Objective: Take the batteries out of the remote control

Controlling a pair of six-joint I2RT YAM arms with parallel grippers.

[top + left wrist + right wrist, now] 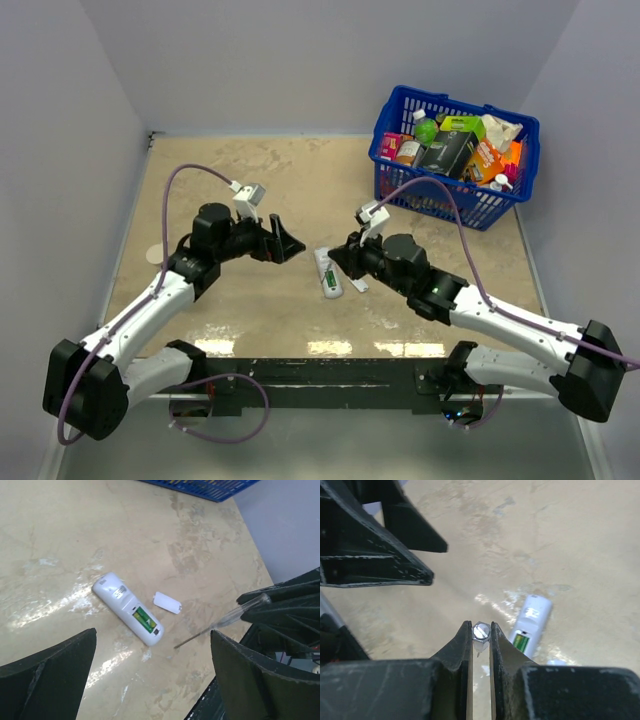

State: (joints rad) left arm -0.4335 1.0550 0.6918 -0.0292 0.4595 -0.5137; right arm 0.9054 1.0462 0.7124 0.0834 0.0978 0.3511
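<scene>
The remote control (329, 272) lies flat, face down, near the middle of the table (250, 190), a slim white handset running roughly 12 to 6 o'clock in the top view. Its back is uncovered toward 6 o'clock, with the green batteries (144, 618) seated inside

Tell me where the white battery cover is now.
The white cover lies on the table, just right of the remote control in the left wrist view, apart from it, near the tip of the thin clear tool held by the right pincer.
</scene>
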